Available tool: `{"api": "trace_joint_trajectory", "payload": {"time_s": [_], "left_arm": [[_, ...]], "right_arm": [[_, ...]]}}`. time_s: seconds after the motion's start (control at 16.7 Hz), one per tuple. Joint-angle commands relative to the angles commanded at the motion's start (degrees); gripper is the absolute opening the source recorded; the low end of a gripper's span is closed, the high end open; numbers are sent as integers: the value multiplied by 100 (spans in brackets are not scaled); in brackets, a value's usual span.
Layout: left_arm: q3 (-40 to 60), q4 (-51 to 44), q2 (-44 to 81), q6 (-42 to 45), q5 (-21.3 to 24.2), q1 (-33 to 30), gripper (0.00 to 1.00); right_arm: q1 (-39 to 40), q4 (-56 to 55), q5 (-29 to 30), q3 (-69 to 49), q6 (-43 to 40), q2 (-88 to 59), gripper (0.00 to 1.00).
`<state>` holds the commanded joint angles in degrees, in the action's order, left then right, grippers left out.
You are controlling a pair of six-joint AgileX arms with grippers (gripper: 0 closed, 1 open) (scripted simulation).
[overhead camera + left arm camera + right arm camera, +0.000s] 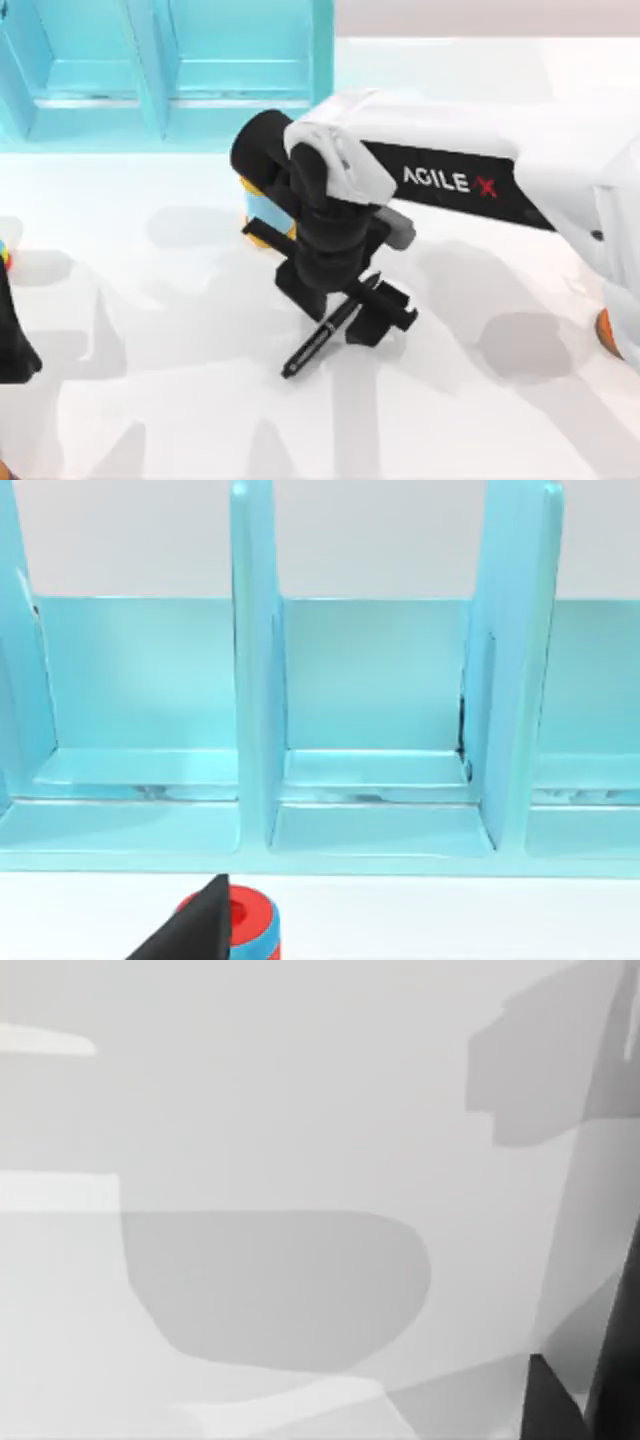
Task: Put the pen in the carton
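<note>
Pen (pixel 318 345) slanted diagonally, tip toward table's lower left, in right tool's (pixel 362 305) grip.

Black pen (pixel 318 340), turquoise carton (pixel 170 70), white table (pixel 480 420), blue-and-orange cylinder (pixel 262 212)

Top view overhead; left wrist faces carton (pixel 360 730) close — right wrist, table (pixel 250 1110).

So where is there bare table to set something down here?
The near strip in front of the pen is bare, as is the left-middle stretch between the left tool and the pen. It is crowded mid-table: the right tool, the blue-and-orange cylinder, the carton.
</note>
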<state>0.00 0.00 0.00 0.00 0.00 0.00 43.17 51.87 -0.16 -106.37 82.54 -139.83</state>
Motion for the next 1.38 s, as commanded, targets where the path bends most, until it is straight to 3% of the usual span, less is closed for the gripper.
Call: {"api": "trace_joint_trajectory", "payload": {"time_s": [0.24, 0.3, 0.42, 0.96, 1.38], "left_arm": [[0, 0, 0, 0, 0, 0, 100], [0, 0, 0, 0, 0, 0, 100], [0, 0, 0, 0, 0, 0, 100], [0, 0, 0, 0, 0, 0, 100], [0, 0, 0, 0, 0, 0, 100]], "right_arm": [[0, 0, 0, 0, 0, 0, 0], [109, 542, -84, 118, -118, 461, 0], [111, 628, -84, 40, -115, 466, 0], [101, 2465, -87, -1544, -127, 713, 0], [33, 2593, -53, -1620, -181, 760, 0]]}}
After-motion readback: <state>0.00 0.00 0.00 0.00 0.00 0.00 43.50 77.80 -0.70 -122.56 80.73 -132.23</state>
